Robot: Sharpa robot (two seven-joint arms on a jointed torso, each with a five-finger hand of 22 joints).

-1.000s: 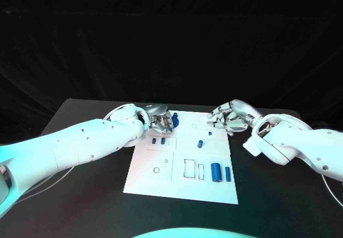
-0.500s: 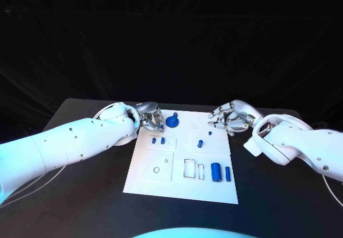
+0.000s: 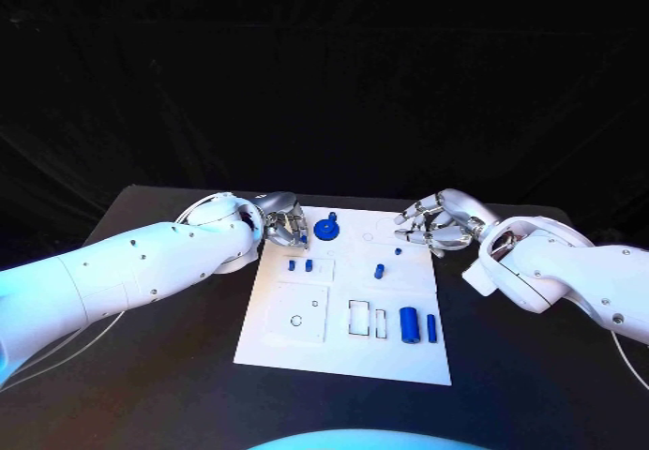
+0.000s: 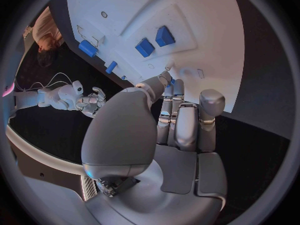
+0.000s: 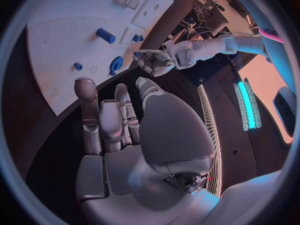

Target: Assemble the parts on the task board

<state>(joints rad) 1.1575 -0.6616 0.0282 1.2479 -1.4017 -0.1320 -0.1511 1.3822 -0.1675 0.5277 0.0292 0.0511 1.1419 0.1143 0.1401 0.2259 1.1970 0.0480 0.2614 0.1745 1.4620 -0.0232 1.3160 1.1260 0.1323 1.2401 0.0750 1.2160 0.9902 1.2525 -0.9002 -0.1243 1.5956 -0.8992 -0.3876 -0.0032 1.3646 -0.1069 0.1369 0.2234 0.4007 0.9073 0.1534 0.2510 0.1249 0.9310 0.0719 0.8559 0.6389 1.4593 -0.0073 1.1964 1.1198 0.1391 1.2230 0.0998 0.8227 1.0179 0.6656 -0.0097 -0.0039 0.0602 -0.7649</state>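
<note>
— Task board (image 3: 278,342): where does it lie, and what is it like?

— It is a flat white plate lying lengthwise in the middle of my black table (image 3: 135,375), smooth and matt, with shallow rectangular and round recesses outlined on it.

— And the parts?

— Small glossy blue pieces. A round knob-like part (image 3: 326,228) stands near the far end, just beside my left hand. Two short blocks (image 3: 299,265) sit side by side below it. A small peg (image 3: 379,273) lies mid-board, and two long cylinders (image 3: 418,327) lie parallel near the right edge, beside an outlined rectangular slot (image 3: 358,318).

— Your left hand?

— My left hand (image 3: 285,228), silver and jointed, is over the board's far left corner, fingers curled and close together, holding a small blue piece.

— Your right?

— My right hand (image 3: 435,221) hangs at the far right corner, fingers curled loosely, nothing in them that I can see.
</note>
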